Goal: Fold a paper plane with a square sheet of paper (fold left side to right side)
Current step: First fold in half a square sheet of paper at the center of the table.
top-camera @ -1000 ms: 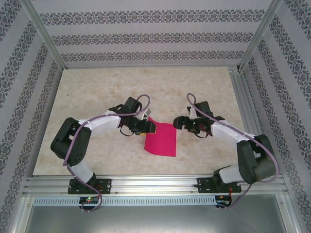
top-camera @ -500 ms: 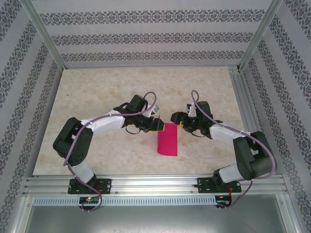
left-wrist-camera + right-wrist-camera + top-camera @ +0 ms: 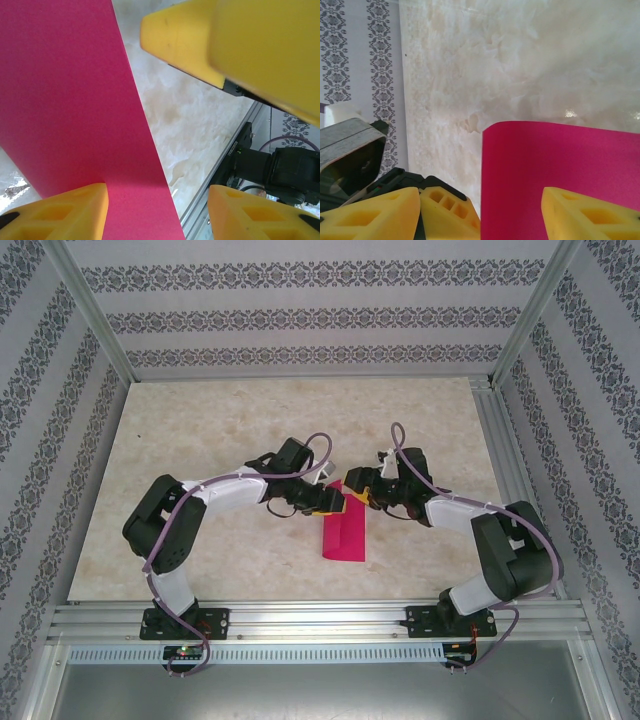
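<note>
At the far end of the sheet of paper (image 3: pixel 345 533), the two grippers meet almost nose to nose above its short edge. The sheet is bright magenta and shows from above as a narrow strip. It runs from near to far, and one long half looks slightly darker than the other. Beneath it lies the pale marbled table (image 3: pixel 200 430); the table's near rail is close to the sheet's near end, and the patterned back wall stands well beyond its far end.

The left gripper (image 3: pixel 333 502) reaches in from the sheet's left side. Its wrist camera shows its yellow fingers (image 3: pixel 70 212) set clearly apart: one overlaps the pink surface, the other is off the sheet's right edge, and bare table shows between them. Nothing is clamped. A yellow finger of the other arm (image 3: pixel 185 40) hangs just beyond that same edge.

The right gripper (image 3: pixel 355 490) comes in from the sheet's right side. In its own wrist view its jaws also stand parted, straddling the sheet's end, whose corner curves softly where it meets the table. Whether either pad actually touches the paper cannot be told.
</note>
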Controlling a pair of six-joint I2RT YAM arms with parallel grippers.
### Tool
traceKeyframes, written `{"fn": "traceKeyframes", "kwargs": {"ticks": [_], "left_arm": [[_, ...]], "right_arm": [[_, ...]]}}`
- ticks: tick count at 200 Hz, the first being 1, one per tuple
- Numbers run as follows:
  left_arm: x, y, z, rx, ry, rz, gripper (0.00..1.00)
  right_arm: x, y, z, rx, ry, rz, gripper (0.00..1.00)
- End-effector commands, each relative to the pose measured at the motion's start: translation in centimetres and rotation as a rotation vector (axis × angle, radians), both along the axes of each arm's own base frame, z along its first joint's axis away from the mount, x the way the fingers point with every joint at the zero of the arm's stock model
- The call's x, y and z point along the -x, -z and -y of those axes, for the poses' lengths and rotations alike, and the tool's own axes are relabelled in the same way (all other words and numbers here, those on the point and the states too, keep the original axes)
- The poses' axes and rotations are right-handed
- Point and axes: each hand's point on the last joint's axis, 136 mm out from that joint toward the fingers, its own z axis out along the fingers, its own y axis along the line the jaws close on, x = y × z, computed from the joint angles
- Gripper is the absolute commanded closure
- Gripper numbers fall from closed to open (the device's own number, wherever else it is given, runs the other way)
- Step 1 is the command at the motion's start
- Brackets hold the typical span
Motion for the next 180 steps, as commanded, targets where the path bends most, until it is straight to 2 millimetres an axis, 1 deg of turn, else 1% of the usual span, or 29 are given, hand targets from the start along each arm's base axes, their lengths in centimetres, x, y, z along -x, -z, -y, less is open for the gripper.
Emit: {"fn": "traceKeyframes", "kwargs": {"ticks": [1, 27, 57, 98, 124, 137, 155, 171, 180], "left_arm": [[-0.5, -1.5, 1.4, 0.046, 0.018, 0.039, 0.43], [-0.6, -1.3, 1.4, 0.044, 0.019, 0.039, 0.43], [-0.5, -1.2, 1.6, 0.042, 0.02, 0.038, 0.43], [-0.6, -1.3, 1.4, 0.033, 0.017, 0.044, 0.43], [-0.5, -1.6, 0.8, 0.004, 0.007, 0.068, 0.41], [-0.6, -1.9, 0.1, -0.025, -0.011, 0.094, 0.4], [-0.9, -1.9, -1.5, -0.105, -0.068, 0.125, 0.37], [-1.5, -0.5, -4.2, -0.274, -0.156, 0.131, 0.36], [-1.5, 0.5, -5.6, -0.361, -0.187, 0.127, 0.36]], "right_arm": [[-0.1, -0.2, -0.9, -0.026, -0.024, -0.001, 0.37], [0.0, 0.5, -1.6, -0.022, -0.039, -0.024, 0.43], [0.0, 0.7, -2.1, -0.022, -0.054, -0.027, 0.58], [0.1, 0.8, -1.6, 0.008, -0.048, -0.022, 0.84], [0.1, 0.9, -0.9, 0.035, -0.038, -0.018, 0.92], [0.1, 0.9, -0.4, 0.047, -0.033, -0.013, 0.95], [0.1, 1.0, 0.4, 0.074, -0.025, -0.011, 0.96], [0.0, 1.3, 1.3, 0.098, -0.013, -0.012, 0.96], [0.0, 1.5, 1.8, 0.115, -0.007, -0.015, 0.96]]}}
